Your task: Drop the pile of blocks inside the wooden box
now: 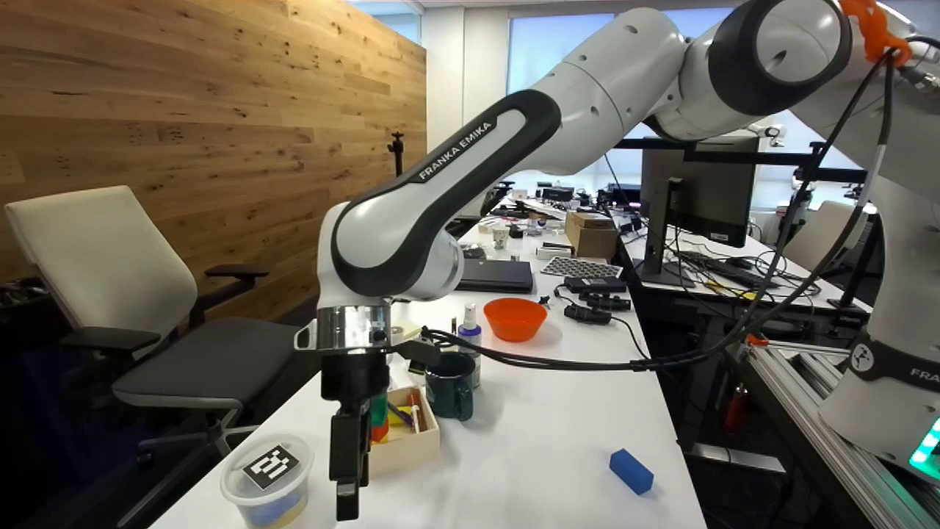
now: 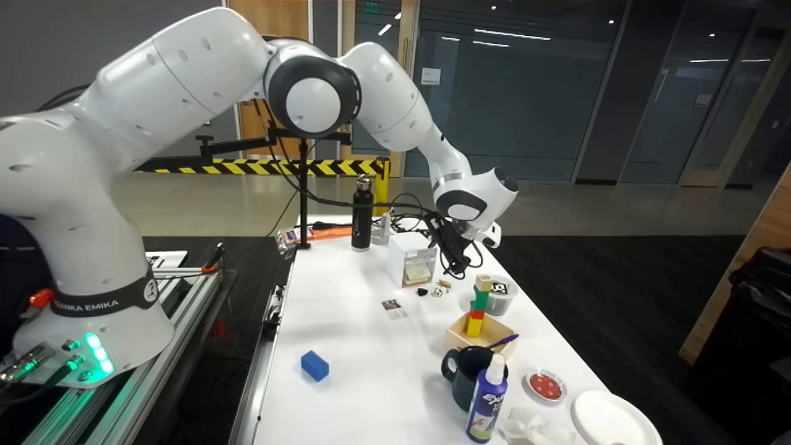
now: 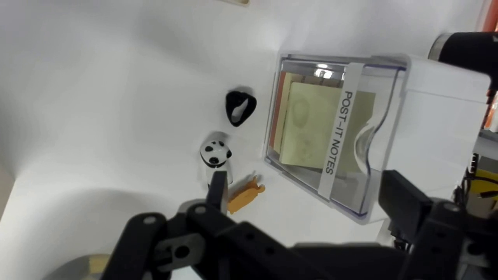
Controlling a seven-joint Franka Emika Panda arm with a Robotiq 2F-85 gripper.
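Blue rectangular block [image 2: 315, 366] near one long edge of white counter [image 2: 346, 296], round translucent plastic tub [image 1: 264, 488] by opposite edge

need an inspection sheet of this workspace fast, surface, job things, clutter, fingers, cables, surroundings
Surface: white table, items spread over it
Block stack: upright, yellow block lowest, pale block on top; appears to stand inside the wooden box
Wooden box: purple pen sticking out over the rim
Clutter: dark mug beside the box, spray bottle by the mug; also blue block, orange bowl, lidded tub
Fingers: wide apart
Held: nothing seen
Cables: black, drooping off the arm; clearance over the table hard to tell
Surroundings: office chair beside the table, wood-panelled wall behind it
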